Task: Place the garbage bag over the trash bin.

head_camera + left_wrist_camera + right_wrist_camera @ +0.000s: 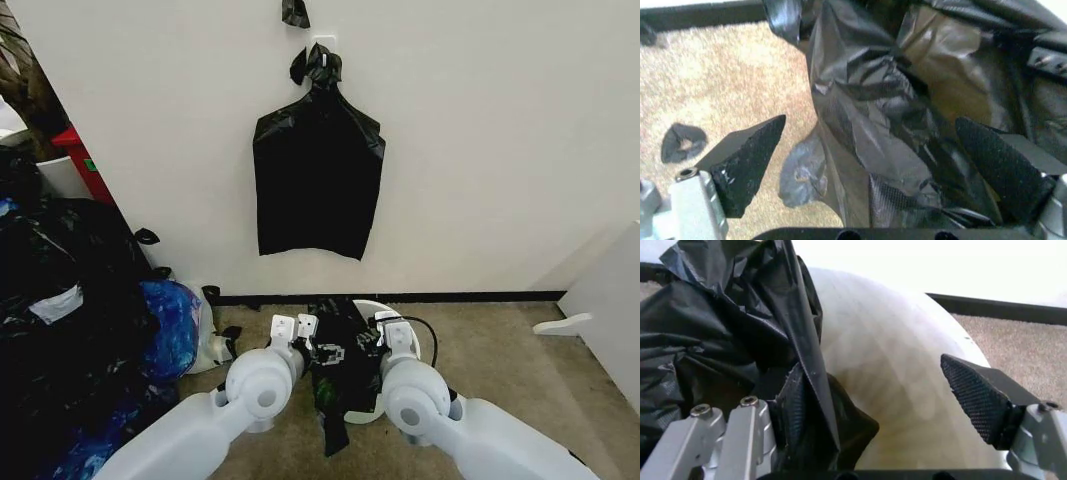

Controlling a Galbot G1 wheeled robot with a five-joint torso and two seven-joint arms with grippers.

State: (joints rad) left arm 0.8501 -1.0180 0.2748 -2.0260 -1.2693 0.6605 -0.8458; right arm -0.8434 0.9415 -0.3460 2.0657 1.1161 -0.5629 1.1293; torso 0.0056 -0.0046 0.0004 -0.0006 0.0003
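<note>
The trash bin (372, 306) is a white bucket on the carpet near the wall, between my two arms. The garbage bag (338, 365), glossy black and crinkled, is draped over its top and hangs down its near side. My left gripper (296, 330) is at the bin's left; in the left wrist view the left gripper (871, 121) is open with folds of the garbage bag (880, 115) lying in the gap. My right gripper (386, 326) is at the bin's right; the right gripper (873, 370) stands open astride the white bin wall (900, 370), with the garbage bag (720, 325) over one finger.
Flat black bags (318, 180) hang from a hook on the wall behind. Stuffed black sacks (60, 300) and a blue plastic bag (170, 325) crowd the left. A white panel (615, 300) stands at the right. A black plastic scrap (681, 142) lies on the carpet.
</note>
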